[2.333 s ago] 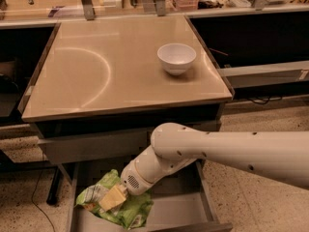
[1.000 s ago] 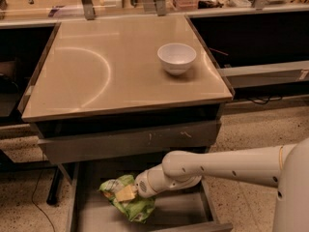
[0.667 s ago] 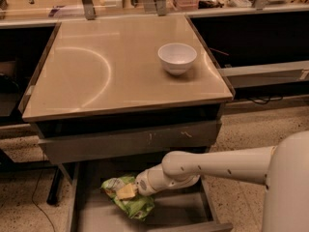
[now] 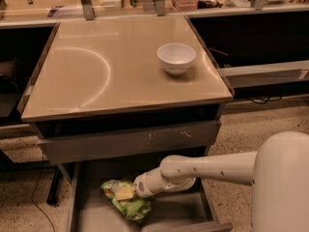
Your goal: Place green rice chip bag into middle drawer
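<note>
The green rice chip bag (image 4: 129, 203) lies crumpled on the grey floor of the open middle drawer (image 4: 179, 212), toward its left half. My gripper (image 4: 131, 192) is at the end of the white arm, which reaches into the drawer from the right. It rests right against the top of the bag. The gripper's tan finger shows against the bag.
Above the open drawer is a shut grey drawer front with pale scratch marks (image 4: 145, 141). A white bowl (image 4: 176, 57) stands on the tan tabletop (image 4: 96, 66). The drawer's thin side walls (image 4: 73, 202) flank the bag. Speckled floor lies on both sides.
Since the oldest frame, my arm has dropped lower and carried the bag from the drawer's front left further in onto its floor. Over the last second, almost nothing has moved.
</note>
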Controlling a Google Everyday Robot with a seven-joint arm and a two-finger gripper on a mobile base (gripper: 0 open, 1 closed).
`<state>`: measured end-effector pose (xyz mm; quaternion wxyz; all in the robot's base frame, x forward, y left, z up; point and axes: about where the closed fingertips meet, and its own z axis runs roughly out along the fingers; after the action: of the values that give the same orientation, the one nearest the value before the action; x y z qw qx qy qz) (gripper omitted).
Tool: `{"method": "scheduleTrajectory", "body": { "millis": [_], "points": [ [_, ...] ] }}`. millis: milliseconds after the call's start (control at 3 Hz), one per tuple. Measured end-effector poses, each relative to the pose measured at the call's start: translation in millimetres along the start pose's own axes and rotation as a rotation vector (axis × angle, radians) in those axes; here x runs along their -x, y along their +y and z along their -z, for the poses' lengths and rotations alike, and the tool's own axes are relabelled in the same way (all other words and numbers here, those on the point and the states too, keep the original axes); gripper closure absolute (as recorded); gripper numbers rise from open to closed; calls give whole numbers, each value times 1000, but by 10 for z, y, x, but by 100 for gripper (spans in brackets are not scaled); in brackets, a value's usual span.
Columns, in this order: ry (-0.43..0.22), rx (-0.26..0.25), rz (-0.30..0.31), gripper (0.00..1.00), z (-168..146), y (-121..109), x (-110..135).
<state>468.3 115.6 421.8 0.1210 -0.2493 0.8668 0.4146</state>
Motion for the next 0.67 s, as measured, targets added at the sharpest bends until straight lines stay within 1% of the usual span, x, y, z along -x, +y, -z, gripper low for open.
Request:
{"method": "scheduleTrajectory", "body": {
  "millis": [333, 667],
  "points": [
    [1, 2, -3, 83, -13, -3, -10],
    [1, 2, -3, 59, -13, -3, -11]
  ]
}}
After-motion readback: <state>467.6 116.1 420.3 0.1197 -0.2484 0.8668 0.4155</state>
